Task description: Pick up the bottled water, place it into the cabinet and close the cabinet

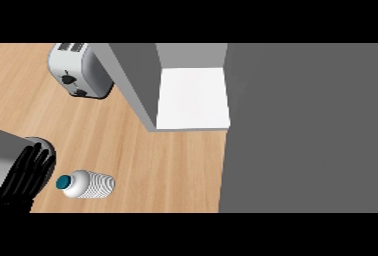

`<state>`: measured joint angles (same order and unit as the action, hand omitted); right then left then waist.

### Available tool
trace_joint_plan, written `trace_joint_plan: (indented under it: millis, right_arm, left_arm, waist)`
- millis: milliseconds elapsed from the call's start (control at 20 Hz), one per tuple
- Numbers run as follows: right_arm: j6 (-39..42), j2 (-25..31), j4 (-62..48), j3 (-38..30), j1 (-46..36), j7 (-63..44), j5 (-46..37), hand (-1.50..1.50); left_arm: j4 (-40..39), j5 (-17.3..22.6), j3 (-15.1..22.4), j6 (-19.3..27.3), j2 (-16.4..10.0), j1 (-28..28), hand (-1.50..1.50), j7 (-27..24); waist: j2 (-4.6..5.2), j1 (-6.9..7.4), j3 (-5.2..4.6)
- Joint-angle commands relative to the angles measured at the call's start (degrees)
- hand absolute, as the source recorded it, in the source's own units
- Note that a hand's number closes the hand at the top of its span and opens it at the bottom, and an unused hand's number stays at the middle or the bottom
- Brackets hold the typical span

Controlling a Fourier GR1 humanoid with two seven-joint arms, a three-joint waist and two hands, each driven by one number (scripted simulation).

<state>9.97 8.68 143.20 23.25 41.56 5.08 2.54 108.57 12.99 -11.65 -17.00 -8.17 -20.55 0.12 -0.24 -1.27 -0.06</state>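
- The left hand (28, 172) shows at the lower left, fingers straight and slightly apart, holding nothing.
- A toaster (77, 70) stands at the back, well apart from it.
- The bottled water (88, 185) is on the counter (170, 165) just beside that hand, teal cap towards it. It seems to lie tipped, though the steep view leaves this unsure.
- It is probably light and fairly stiff, and the ribbed body should resist slipping, so grasp it round the middle, not the cap.
- The cabinet (192, 97) stands open, its white shelf showing.
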Motion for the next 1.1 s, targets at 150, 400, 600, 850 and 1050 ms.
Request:
trace_joint_plan:
  millis: [150, 400, 600, 850, 1050]
  right_arm:
    - [-0.6, 2.7, 9.3, 2.9, 6.4, 0.0, -3.0, -1.5]
    - [0.4, 5.5, 7.6, 1.8, 9.7, 5.9, -2.8, -1.5]
    - [-0.7, 6.3, 10.1, 3.5, 12.2, 7.0, -2.8, -1.5]
    - [-1.5, 7.6, 8.2, 4.7, 13.7, 9.5, -4.9, -1.5]
    - [-3.0, 8.3, 9.4, 8.1, 16.3, 10.9, -6.9, -1.5]
  left_arm:
    - [-21.7, -0.4, -3.0, -3.5, -1.0, 7.5, -1.5, -8.4]
    - [-33.6, -5.1, -3.1, -2.7, -1.1, 12.6, -1.5, -15.3]
    - [-44.0, -6.5, -3.1, -4.4, -1.7, 17.5, -1.5, -21.1]
    - [-55.8, -11.4, -0.6, -4.6, 0.3, 20.4, -1.5, -31.7]
    - [-61.0, -12.3, -0.8, -5.6, -0.7, 23.7, -1.5, -35.7]
  waist:
    - [0.11, -0.35, -0.09]
    - [0.06, -0.61, -0.05]
    - [0.14, -0.74, -0.1]
    - [0.14, -0.51, -0.1]
    - [0.1, -0.37, -0.09]
